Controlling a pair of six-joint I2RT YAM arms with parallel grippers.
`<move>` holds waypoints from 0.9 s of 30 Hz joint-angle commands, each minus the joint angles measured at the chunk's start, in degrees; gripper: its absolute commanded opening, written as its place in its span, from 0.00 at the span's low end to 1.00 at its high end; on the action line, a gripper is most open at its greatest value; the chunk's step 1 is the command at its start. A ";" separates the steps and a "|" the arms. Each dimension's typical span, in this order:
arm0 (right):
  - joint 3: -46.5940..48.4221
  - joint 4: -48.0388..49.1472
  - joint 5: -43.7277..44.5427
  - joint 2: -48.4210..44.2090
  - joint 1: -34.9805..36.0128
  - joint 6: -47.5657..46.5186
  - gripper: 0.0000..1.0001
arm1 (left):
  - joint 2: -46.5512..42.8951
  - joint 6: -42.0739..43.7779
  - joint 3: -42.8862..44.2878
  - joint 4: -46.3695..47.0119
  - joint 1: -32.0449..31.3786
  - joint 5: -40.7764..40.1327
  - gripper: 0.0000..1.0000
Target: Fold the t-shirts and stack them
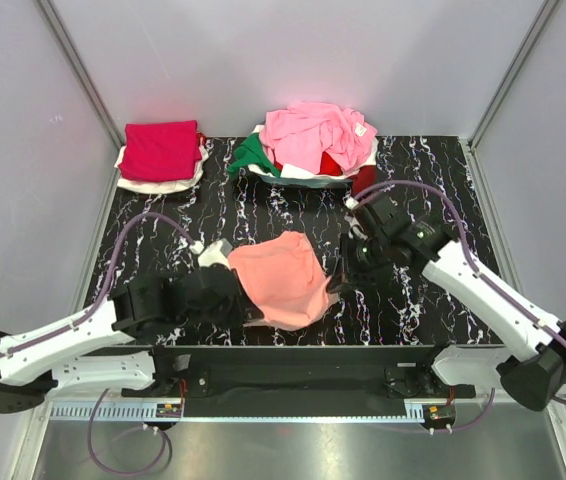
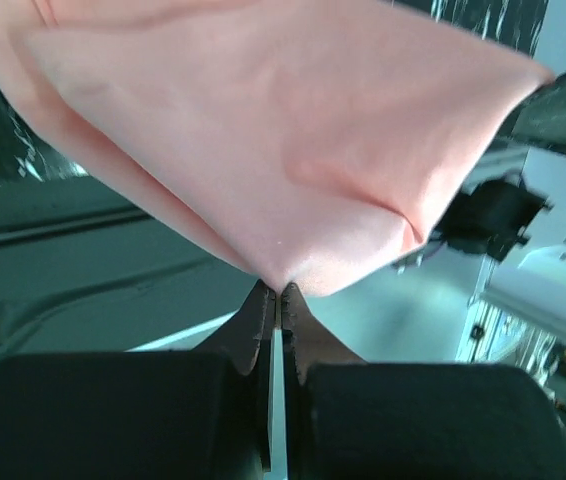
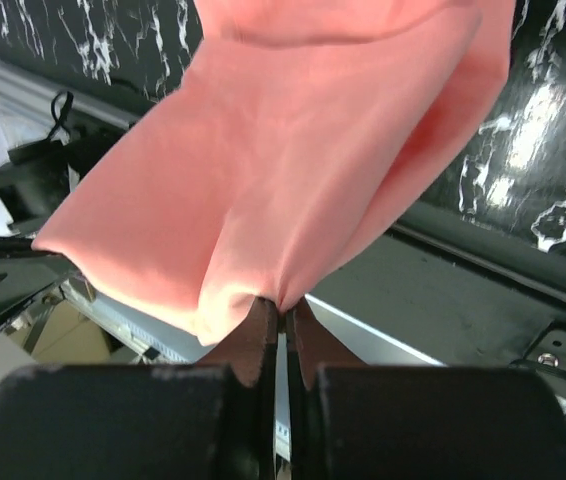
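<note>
Clearly, the salmon-orange t-shirt [image 1: 283, 278] stretched sideways, left to right; the left end effector [image 2: 278, 292] and the right end effector [image 3: 283, 303] each clenched one end of it.

At the near middle of the mat [image 1: 413, 170], one t-shirt [image 1: 283, 280], pinched on its left side by the left fingers [image 2: 263, 320] and on its right side by the right fingers [image 3: 263, 325]. At the far left corner, a folded stack [image 1: 160, 152]. At the far middle, a basket [image 1: 308, 181] with a heap of t-shirts [image 1: 313, 135] inside.
</note>
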 commanded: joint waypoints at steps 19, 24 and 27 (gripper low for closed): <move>32.78 -3.84 5.25 32.25 -8.23 -15.47 0.00 | 6.29 27.41 -0.54 4.80 34.62 9.13 0.00; 40.50 -4.10 4.19 40.94 -8.94 -16.88 0.00 | 11.47 33.47 -1.24 7.35 40.52 10.97 0.00; 44.98 -4.19 3.58 46.12 -9.46 -17.32 0.00 | 14.99 36.64 -1.68 9.73 45.09 11.85 0.00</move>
